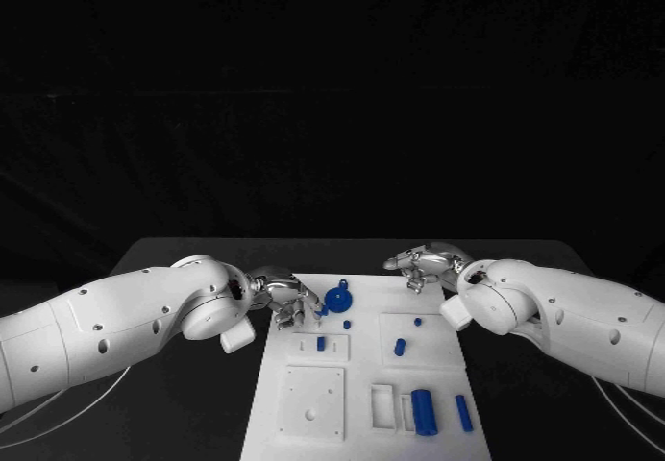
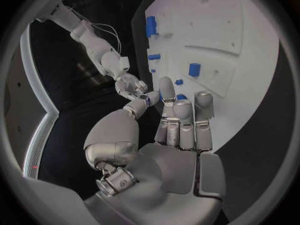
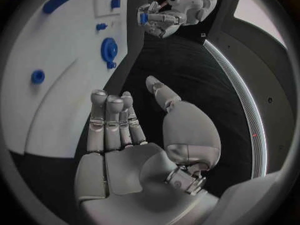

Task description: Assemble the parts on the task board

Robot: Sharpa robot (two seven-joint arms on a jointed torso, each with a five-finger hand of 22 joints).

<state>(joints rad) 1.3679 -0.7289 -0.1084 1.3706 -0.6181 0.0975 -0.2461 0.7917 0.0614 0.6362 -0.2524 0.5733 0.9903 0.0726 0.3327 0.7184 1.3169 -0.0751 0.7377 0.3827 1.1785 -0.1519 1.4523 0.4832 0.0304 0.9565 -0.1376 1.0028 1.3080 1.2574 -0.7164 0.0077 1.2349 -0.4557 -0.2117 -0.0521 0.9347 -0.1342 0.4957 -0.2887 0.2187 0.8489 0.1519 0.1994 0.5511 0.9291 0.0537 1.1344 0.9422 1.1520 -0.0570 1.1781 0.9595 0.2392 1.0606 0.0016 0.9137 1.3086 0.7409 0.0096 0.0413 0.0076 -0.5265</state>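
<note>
Two hands at the task board's (image 1: 312,394) far edge: left hand (image 1: 287,299) pinches a small blue part (image 3: 144,18); right hand (image 1: 423,263) released. Advice: seat it squarely, unforced.

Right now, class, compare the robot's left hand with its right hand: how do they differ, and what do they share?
The left hand pinches a small blue part between thumb and finger; the right hand holds nothing, its fingers bent and thumb apart. The left hand is at the task board's left edge by the round blue part; the right hand is near its far right corner. Both are silver.
</note>
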